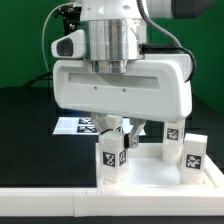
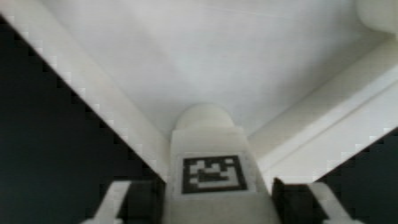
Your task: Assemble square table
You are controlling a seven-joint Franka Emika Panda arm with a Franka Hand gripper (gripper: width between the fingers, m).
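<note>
place: robotics lab | evidence: black table [image 1: 25, 120], marker board [image 1: 78, 125], tagged white parts, robot arm [image 1: 110, 35]

The square table top [image 1: 150, 172] is a large white plastic piece lying flat near the front of the black work surface, its raised rim showing along the near edge. Four stubby white legs stand upright on it — one [image 1: 109, 157] toward the exterior view's left, one [image 1: 171, 139] farther back, two [image 1: 192, 155] at the right — each carrying a black-and-white tag. In the wrist view, the left leg [image 2: 212, 150] appears as a tapered white post with its tag facing the camera.
</note>
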